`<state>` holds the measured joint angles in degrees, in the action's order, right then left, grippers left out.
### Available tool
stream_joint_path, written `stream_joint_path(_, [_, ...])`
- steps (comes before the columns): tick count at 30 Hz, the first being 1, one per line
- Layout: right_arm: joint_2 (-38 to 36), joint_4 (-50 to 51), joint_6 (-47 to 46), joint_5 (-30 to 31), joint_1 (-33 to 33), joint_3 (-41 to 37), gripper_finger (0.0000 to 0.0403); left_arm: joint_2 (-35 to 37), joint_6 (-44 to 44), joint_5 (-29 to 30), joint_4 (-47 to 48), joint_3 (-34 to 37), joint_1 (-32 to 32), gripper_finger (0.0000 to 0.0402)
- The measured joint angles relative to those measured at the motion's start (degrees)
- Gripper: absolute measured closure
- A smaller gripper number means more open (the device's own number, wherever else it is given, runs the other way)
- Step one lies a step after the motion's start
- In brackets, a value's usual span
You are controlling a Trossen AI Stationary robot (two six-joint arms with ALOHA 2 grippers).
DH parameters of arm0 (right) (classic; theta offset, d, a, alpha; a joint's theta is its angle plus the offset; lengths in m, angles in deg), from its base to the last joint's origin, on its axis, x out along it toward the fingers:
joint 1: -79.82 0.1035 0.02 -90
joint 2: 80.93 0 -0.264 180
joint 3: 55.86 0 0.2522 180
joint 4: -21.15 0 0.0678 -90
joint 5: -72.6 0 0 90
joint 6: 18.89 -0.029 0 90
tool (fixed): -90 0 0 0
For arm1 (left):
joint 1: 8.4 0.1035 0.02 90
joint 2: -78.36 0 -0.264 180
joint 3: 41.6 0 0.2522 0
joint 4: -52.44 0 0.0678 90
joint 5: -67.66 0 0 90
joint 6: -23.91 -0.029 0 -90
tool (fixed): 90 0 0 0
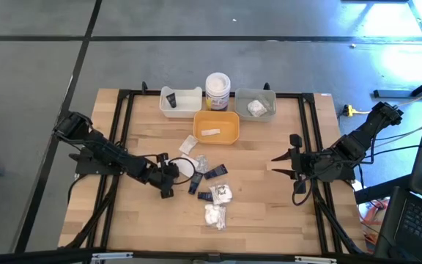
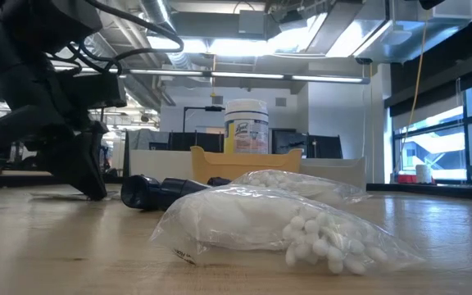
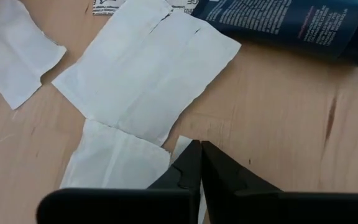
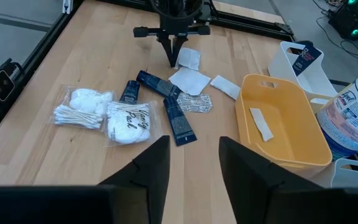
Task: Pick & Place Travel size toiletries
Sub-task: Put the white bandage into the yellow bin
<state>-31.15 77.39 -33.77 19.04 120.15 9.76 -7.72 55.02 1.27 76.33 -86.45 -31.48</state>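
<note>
The left gripper (image 1: 173, 174) is down at the table (image 1: 269, 213), at the edge of the loose pile of toiletries that lies on the near side of the yellow tray (image 1: 217, 127), and its fingers (image 3: 194, 168) are pressed together at their tips. In the left wrist view those tips sit right at the corner of a flat white sachet (image 3: 118, 163); a sliver of white shows beside them, but whether the sachet is actually pinched there I cannot tell. A larger sachet (image 3: 146, 68) lies just beyond it, its long axis running slantwise away from the fingers, with a dark blue tube (image 3: 284, 28) past that. The left arm is plainly the nearer one: the right gripper (image 1: 293, 167) hangs well off to the far side of the pile from the left gripper, fingers (image 4: 146, 165) apart and holding nothing. The right wrist view gives what the close-up cannot: the whole spread, with the cotton-swab bag (image 4: 82, 111) and the other tubes (image 4: 178, 119) on the table, and one sachet already in the yellow tray. The low view shows the clear-wrapped bags (image 2: 277, 221) close up and the left arm beyond them. Any lift should probably confirm the sachet comes up with the fingers.
</note>
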Motion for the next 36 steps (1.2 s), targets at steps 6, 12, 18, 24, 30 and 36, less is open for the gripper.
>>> stream_joint_path(6, [-0.01,-0.01,0.0,0.0,-0.01,0.0,0.0271,0.62,1.18,-2.59,1.34,-3.31,0.06,0.0399])
stream_joint_path(12, [-0.01,-0.02,-0.02,0.0,-0.01,0.0,0.0279,1.35,-4.44,-2.05,0.79,-9.27,0.04,0.0399])
stream_joint_path(18, [-0.01,-0.02,0.0,0.0,0.0,0.0,0.0287,1.43,-14.32,3.28,0.35,-14.66,0.28,0.0399])
stream_joint_path(24, [-0.01,-0.02,0.0,0.0,0.0,0.0,0.0294,1.48,-22.32,7.2,-0.58,-18.62,2.72,0.0399])
stream_joint_path(30, [-0.01,0.0,0.0,0.0,-0.01,0.0,0.03,1.5,-31.56,7.35,-8.32,-19.52,6.78,0.0399])
stream_joint_path(36, [0.0,-0.02,0.0,0.0,0.0,0.0,0.0305,1.5,-37.56,6.88,-16.49,-19.52,11.57,0.0399])
